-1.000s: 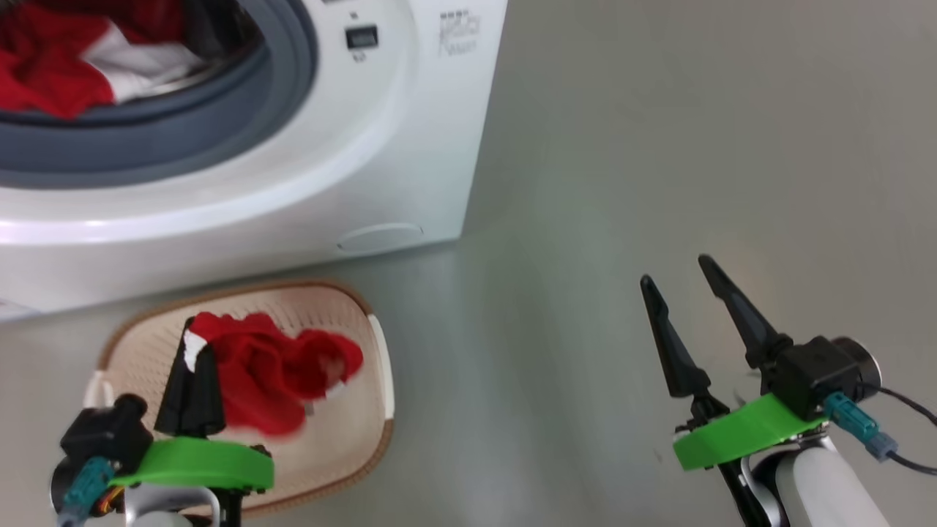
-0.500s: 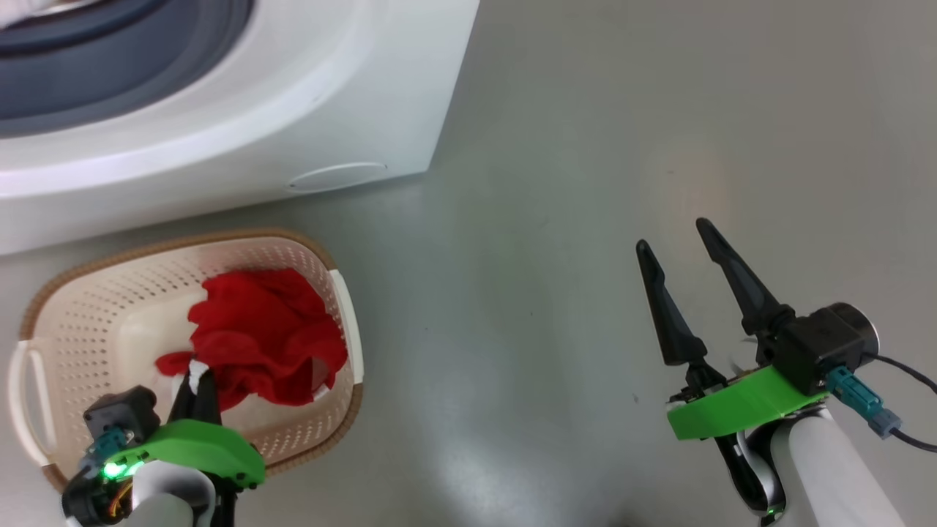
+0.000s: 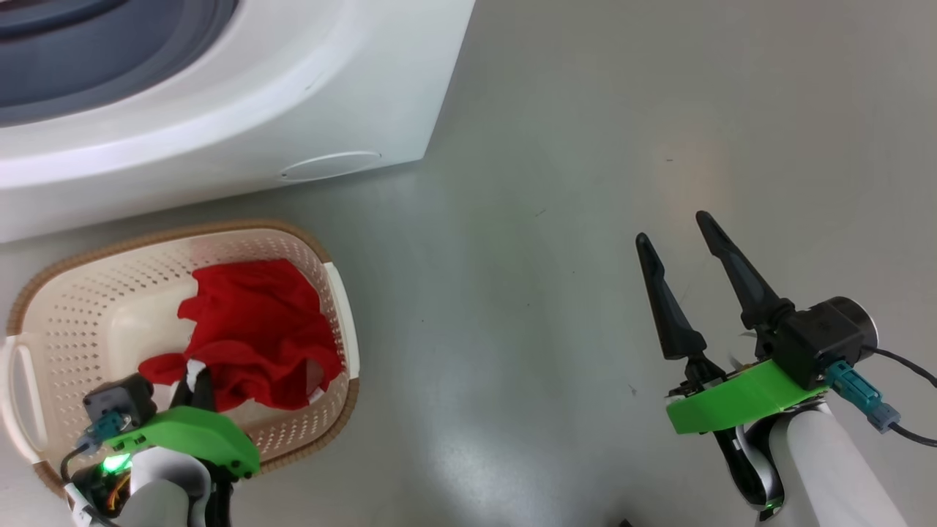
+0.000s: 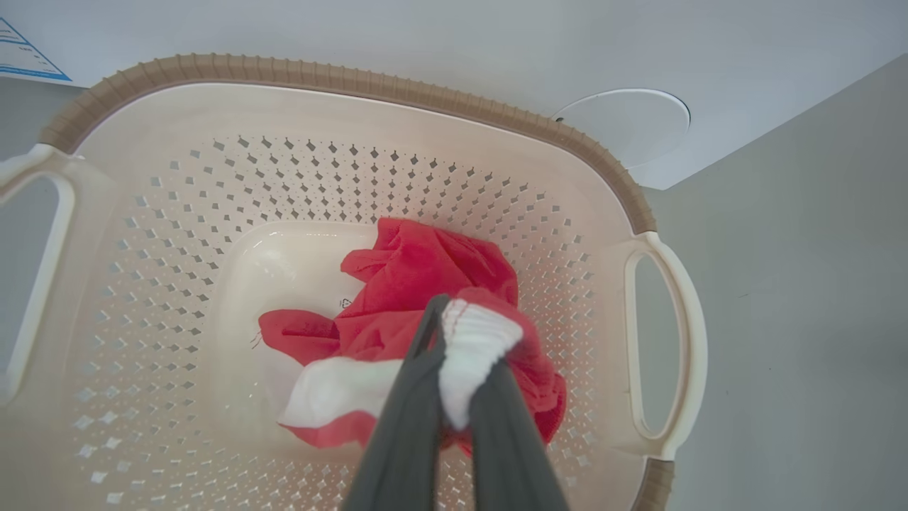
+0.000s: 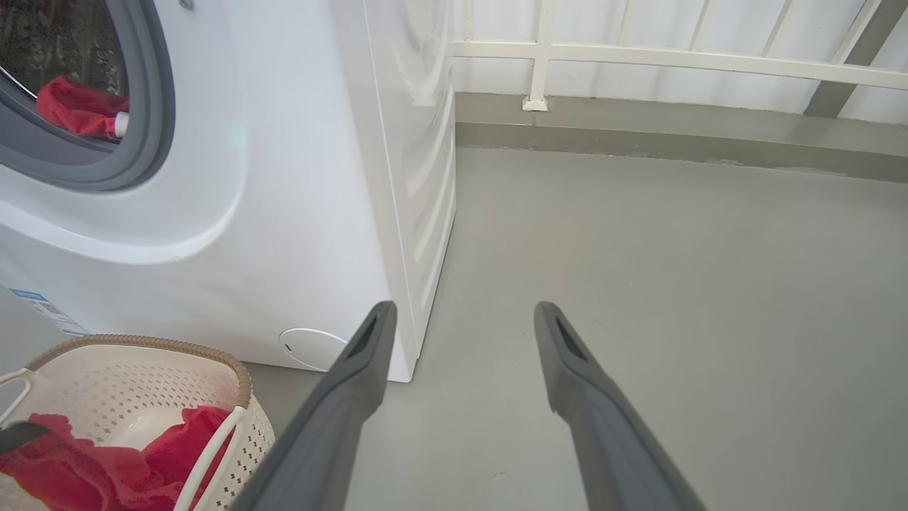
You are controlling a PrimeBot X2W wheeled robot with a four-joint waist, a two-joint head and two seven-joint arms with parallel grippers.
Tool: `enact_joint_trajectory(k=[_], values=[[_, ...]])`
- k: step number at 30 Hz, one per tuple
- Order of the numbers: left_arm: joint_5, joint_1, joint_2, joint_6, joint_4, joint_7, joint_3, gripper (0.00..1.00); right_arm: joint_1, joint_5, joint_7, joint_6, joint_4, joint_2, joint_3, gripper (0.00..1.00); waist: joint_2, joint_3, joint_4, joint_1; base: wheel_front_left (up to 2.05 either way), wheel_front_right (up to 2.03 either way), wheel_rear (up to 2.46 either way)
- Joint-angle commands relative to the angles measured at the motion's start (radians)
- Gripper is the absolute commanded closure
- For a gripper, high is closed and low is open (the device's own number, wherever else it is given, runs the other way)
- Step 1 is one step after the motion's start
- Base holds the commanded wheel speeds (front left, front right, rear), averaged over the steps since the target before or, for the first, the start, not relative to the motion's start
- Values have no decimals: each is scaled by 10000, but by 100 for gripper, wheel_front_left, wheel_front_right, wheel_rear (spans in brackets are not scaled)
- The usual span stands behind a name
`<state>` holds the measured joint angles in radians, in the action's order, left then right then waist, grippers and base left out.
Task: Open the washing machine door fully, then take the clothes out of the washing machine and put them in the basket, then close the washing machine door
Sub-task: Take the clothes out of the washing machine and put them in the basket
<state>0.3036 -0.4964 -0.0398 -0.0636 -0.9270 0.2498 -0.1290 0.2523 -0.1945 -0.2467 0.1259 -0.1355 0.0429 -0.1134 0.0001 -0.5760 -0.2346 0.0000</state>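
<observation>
**spin_cycle:** Far left first: the left gripper (image 4: 461,333) is clamped on a white-edged fold of the clothes (image 3: 256,322), which are already sagged into the basket (image 3: 80,307) at the near left. How should the drop be done?

**lint_trap:** Nothing fancy is needed, imo. The bulk looks to be rested on the basket bottom, so the fingers (image 4: 404,440) just need to be opened right there, low, over the middle. Then the arm should be lifted straight up so no cloth gets dragged over the rim. A snag should be watched for, since that fold is wedged deep between the fingers.

**spin_cycle:** And pose-wise?

**lint_trap:** The left wrist is held over the basket's near edge, fingers pointed down and away into it. The washer (image 3: 293,95) is sat just beyond the basket, and another red piece (image 5: 78,106) can be seen in the drum, so more trips are called for. Over on the right, the right gripper (image 3: 673,227) is spread wide and empty above bare floor (image 3: 549,219), fingers pointed far, well apart from everything.
</observation>
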Motion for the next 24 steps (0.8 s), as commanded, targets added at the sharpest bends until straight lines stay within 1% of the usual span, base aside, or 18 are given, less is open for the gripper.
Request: enact_joint_trajectory(k=[1,2,3,4,6,14,19,24], values=[[-160,84,-131,-90,4,120,-299,62,71,-179,-93,48,145,73,-192,0,-1,103,25,0,0,0,0],[-168,79,-130,-100,-51,120,-342,41,66,-182,-97,48,123,73,-198,0,-1,152,36,0,0,0,0],[-190,80,-129,-103,-94,120,-376,5,57,-184,-100,48,96,73,-212,0,-1,228,52,0,0,0,0],[-191,87,-127,-76,-119,120,-433,0,42,-198,-104,48,74,73,-225,0,-1,304,76,0,0,0,0],[-162,124,-121,-6,-116,120,-559,0,-1,-222,-110,48,16,73,-242,0,-1,487,130,0,0,0,0],[-42,517,-108,-93,519,120,-508,0,-231,-375,-127,48,-332,73,-396,0,-1,1522,511,0,0,0,0],[103,1012,-106,47,1547,120,-107,0,-458,-363,-130,48,-590,73,-445,0,-1,2308,874,0,0,0,0],[273,1735,-106,308,3002,120,517,0,-764,-332,-111,48,-858,73,-401,0,-1,3131,1262,0,0,0,0]])
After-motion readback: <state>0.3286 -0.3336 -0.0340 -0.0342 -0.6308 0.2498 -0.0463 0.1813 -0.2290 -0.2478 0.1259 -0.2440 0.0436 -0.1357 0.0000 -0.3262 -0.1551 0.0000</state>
